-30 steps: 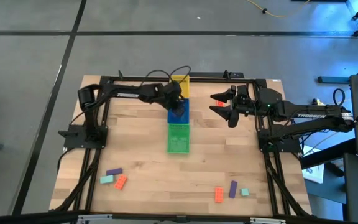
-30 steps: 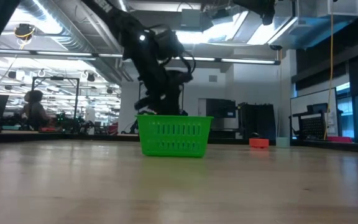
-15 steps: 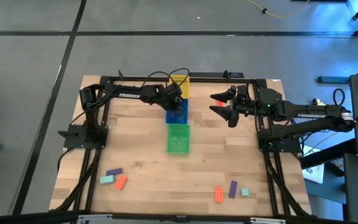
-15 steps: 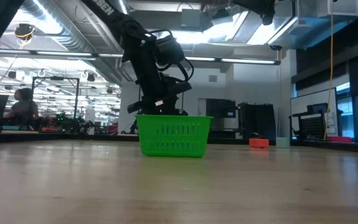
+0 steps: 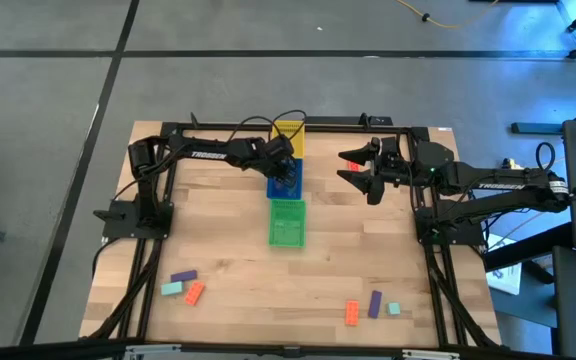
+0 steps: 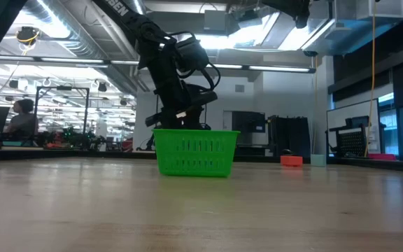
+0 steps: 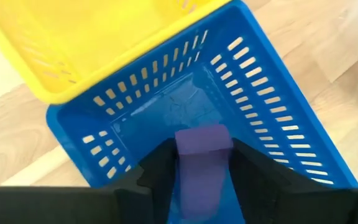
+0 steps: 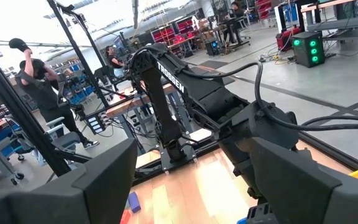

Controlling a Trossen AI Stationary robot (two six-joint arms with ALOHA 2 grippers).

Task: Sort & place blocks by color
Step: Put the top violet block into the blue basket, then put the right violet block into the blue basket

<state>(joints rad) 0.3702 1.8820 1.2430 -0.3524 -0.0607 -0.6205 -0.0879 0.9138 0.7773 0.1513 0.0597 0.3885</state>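
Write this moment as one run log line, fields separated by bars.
left tool: over blue tray, purple block between fingers | right tool: open, waiting above table | seven blocks on table

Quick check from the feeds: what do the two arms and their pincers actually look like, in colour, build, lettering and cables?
Both arms are matte black and jointed. The left arm and right arm carry white lettering along a link. Thin black cables loop above the left pincer. The right pincer has two broad, flat black fingers.
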